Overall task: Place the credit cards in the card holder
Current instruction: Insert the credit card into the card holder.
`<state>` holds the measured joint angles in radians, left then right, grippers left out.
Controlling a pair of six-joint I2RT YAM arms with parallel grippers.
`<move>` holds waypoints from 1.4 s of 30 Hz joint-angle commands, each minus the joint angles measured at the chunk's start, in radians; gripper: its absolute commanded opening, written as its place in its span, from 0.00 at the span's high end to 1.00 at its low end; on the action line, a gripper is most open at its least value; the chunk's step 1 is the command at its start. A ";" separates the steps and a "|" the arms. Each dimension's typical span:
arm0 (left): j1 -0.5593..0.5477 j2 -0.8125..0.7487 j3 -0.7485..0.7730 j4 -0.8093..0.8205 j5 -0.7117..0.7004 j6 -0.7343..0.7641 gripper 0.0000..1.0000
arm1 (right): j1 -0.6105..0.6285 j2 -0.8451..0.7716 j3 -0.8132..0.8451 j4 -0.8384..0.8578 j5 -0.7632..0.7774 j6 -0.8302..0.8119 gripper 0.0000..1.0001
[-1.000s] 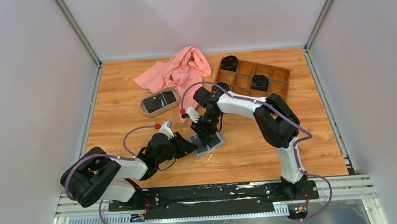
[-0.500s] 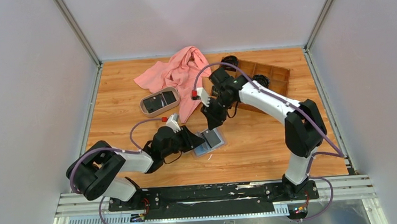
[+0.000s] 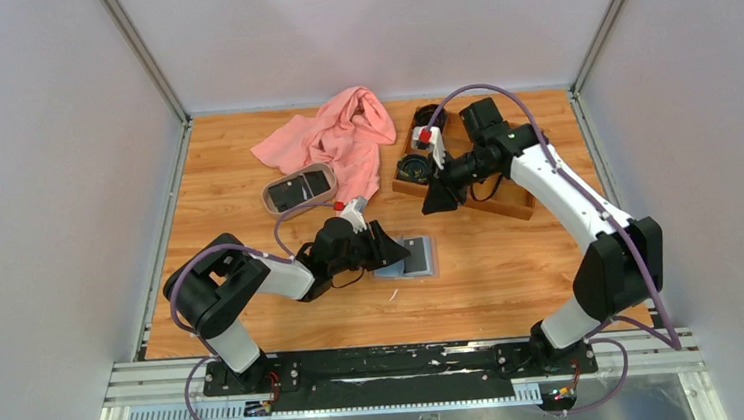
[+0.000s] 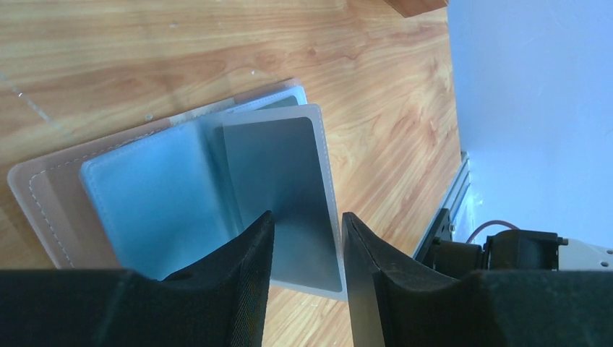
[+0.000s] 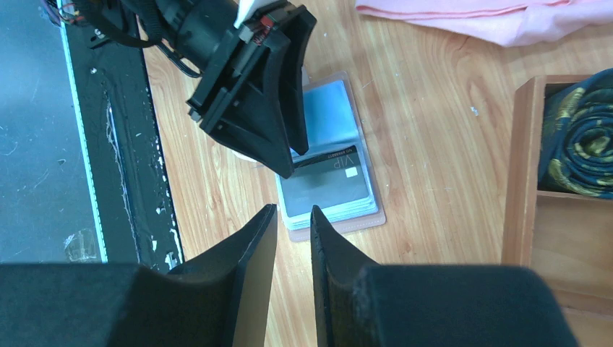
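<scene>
The card holder (image 3: 420, 258) lies open on the wood, grey-blue lining up (image 4: 144, 210) (image 5: 332, 116). A dark credit card (image 5: 329, 177) marked VIP rests on its inner pockets (image 4: 278, 181). My left gripper (image 3: 397, 253) (image 4: 307, 217) is low over the holder with its jaws apart; the card shows in the gap and nothing is pinched. Raised at the back right, my right gripper (image 3: 438, 203) (image 5: 293, 210) has a narrow gap between its jaws and holds nothing. More dark credit cards (image 3: 301, 188) lie in the oval tray (image 3: 272, 200).
A pink cloth (image 3: 337, 137) is bunched behind the tray. Under the right arm stands a brown wooden compartment box (image 3: 508, 201) (image 5: 524, 166) with dark rolled items (image 5: 578, 141) inside. Grey walls close in the table on three sides.
My right arm has lifted off the card holder and swung back right over the wooden box. The left gripper slid right onto the holder and its jaws widened. The holder shifted slightly right.
</scene>
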<state>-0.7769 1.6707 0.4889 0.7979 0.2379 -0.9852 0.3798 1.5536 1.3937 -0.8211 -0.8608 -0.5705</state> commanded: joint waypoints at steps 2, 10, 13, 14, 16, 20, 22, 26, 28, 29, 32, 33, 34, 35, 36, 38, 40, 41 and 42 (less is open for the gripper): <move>-0.007 0.015 0.055 -0.058 0.040 0.071 0.58 | -0.055 -0.120 -0.039 -0.023 -0.087 -0.044 0.73; -0.025 0.031 0.102 -0.068 0.103 0.086 0.52 | -0.070 -0.237 -0.116 -0.007 -0.087 -0.038 0.69; -0.034 0.057 0.113 -0.068 0.120 0.085 0.52 | -0.076 -0.268 -0.151 0.019 -0.083 -0.032 0.67; -0.036 0.067 0.115 -0.068 0.124 0.085 0.52 | -0.078 -0.277 -0.157 0.023 -0.091 -0.032 0.67; -0.036 0.081 0.118 -0.068 0.125 0.090 0.53 | -0.083 -0.297 -0.165 0.027 -0.111 -0.032 0.67; -0.035 0.098 0.154 -0.123 0.130 0.128 0.56 | -0.084 -0.364 -0.194 0.047 -0.165 -0.051 0.66; -0.035 0.114 0.174 -0.136 0.140 0.136 0.58 | -0.084 -0.398 -0.216 0.066 -0.188 -0.067 0.66; -0.034 0.149 0.198 -0.151 0.152 0.158 0.63 | -0.084 -0.433 -0.285 0.091 -0.286 -0.156 0.65; -0.032 0.155 0.199 -0.153 0.153 0.169 0.64 | -0.084 -0.433 -0.327 0.105 -0.335 -0.191 0.63; -0.031 0.153 0.199 -0.154 0.153 0.174 0.65 | -0.084 -0.428 -0.349 0.118 -0.358 -0.196 0.63; -0.025 0.133 0.193 -0.154 0.149 0.190 0.67 | -0.080 -0.394 -0.397 0.155 -0.397 -0.197 0.63; -0.023 0.120 0.191 -0.154 0.148 0.195 0.67 | -0.075 -0.376 -0.400 0.166 -0.395 -0.192 0.64; -0.021 0.111 0.188 -0.154 0.146 0.201 0.67 | -0.069 -0.358 -0.402 0.175 -0.384 -0.186 0.64; -0.019 0.101 0.185 -0.153 0.147 0.207 0.67 | -0.061 -0.339 -0.402 0.185 -0.370 -0.175 0.65; -0.017 0.090 0.183 -0.153 0.146 0.213 0.67 | -0.053 -0.322 -0.403 0.206 -0.351 -0.150 0.67; -0.013 0.074 0.179 -0.154 0.151 0.227 0.67 | -0.038 -0.286 -0.403 0.261 -0.289 -0.076 0.71; -0.006 0.060 0.174 -0.154 0.156 0.234 0.67 | -0.031 -0.247 -0.402 0.316 -0.229 -0.011 0.75; -0.001 0.056 0.173 -0.153 0.159 0.238 0.67 | -0.030 -0.232 -0.402 0.343 -0.200 0.026 0.77; 0.004 0.053 0.172 -0.154 0.162 0.241 0.67 | -0.029 -0.218 -0.400 0.363 -0.175 0.059 0.78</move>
<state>-0.7895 1.7634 0.6731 0.6476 0.3824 -0.7876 0.3332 1.2907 0.9981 -0.5797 -1.1389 -0.6502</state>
